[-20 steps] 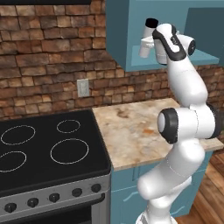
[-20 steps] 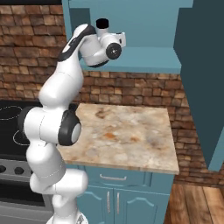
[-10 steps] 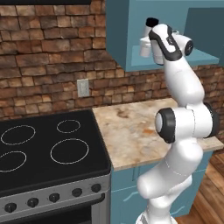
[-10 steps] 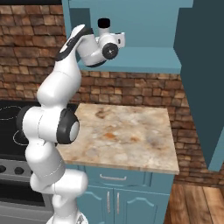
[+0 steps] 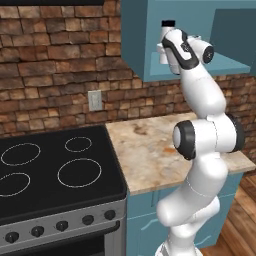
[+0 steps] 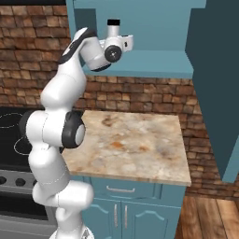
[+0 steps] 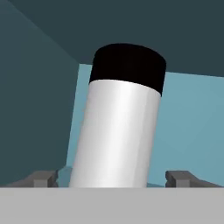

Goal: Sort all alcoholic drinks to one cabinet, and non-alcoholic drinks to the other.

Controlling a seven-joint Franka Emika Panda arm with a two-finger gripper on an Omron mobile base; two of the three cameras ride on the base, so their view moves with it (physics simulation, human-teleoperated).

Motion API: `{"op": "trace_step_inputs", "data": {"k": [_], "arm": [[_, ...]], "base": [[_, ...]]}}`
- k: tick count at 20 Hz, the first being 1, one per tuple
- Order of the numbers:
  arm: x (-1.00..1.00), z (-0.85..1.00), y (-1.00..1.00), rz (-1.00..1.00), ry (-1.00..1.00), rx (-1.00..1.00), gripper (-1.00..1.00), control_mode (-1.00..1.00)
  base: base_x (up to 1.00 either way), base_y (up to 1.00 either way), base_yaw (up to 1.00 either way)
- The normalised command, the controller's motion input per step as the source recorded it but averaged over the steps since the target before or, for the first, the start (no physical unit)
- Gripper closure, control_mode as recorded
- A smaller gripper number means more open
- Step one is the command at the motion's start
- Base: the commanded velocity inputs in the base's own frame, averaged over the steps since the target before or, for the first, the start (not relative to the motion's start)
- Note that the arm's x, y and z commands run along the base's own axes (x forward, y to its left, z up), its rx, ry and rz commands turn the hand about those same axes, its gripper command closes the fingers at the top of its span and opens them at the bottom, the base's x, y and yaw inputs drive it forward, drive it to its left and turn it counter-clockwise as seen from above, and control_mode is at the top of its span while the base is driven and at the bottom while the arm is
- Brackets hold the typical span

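The open cabinet occupies the upper right of the left base view, with the flask standing on its shelf beside the gripper. In the hand view the jaws stand wide apart on either side of the flask, gripping nothing. Risk: a withdrawal that clips the flask could topple it off the shelf onto the bench.

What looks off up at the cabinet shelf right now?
Nothing stands out. The white flask leans in the hand view, which rolls with the hand; it looks upright in the base views, between the end effector's spread fingers.
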Motion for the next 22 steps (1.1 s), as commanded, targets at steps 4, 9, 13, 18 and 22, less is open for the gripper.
{"op": "trace_step_inputs", "data": {"k": [4, 9, 13, 18, 22], "arm": [[-0.03, 0.0, 0.0, -0.04, 0.0, 0.0, -1.0, -1.0], [-0.39, 0.0, 0.0, -0.06, 0.0, 0.0, -1.0, -1.0], [-0.9, 0.0, 0.0, -0.13, 0.04, 0.0, -1.0, -1.0], [-1.0, 0.0, 0.0, -0.14, 0.03, 0.0, -1.0, -1.0], [-1.0, 0.0, 0.0, -0.1, 0.08, 0.0, -1.0, -1.0]], "base": [[0.0, 0.0, 0.0], [0.0, 0.0, 0.0], [0.0, 0.0, 0.0], [0.0, 0.0, 0.0], [0.0, 0.0, 0.0]]}}
